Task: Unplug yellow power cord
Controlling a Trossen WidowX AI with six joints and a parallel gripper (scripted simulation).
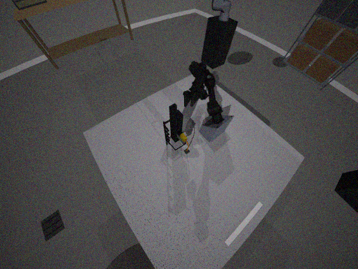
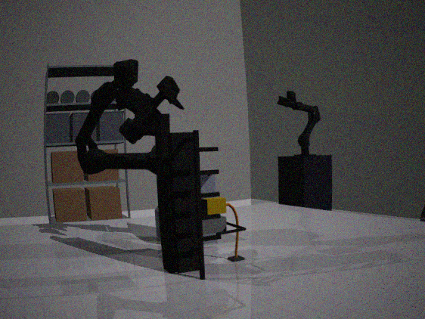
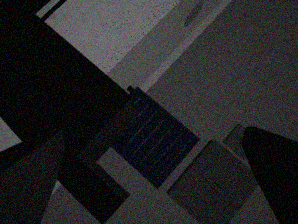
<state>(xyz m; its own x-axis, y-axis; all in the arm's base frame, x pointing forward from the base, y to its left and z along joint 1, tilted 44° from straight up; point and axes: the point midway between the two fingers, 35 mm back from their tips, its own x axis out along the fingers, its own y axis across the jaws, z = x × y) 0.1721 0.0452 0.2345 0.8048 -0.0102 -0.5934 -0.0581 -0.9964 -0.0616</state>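
The yellow plug [image 1: 183,138] [image 2: 216,205] sits low at the side of the tall dark upright body [image 1: 173,122] [image 2: 178,212]. That body seems to be or to carry the power strip, and the sockets cannot be made out. Whether the plug is seated is hidden. Its orange cord [image 1: 187,146] [image 2: 237,234] bends down to a small dark floor block [image 1: 186,151] [image 2: 236,258]. My gripper [image 3: 156,137] is open, its dark fingers wide apart at the lower left and right of the wrist view. No plug or cord shows between them. In the exterior view the hand is well above the plug.
A grey block [image 2: 213,227] is just under the plug, near thin black bars [image 2: 209,149] that stick out from the upright. A thin black frame [image 1: 175,149] runs round the plug's side. The wrist view shows a dark blue ridged panel [image 3: 162,145] ahead.
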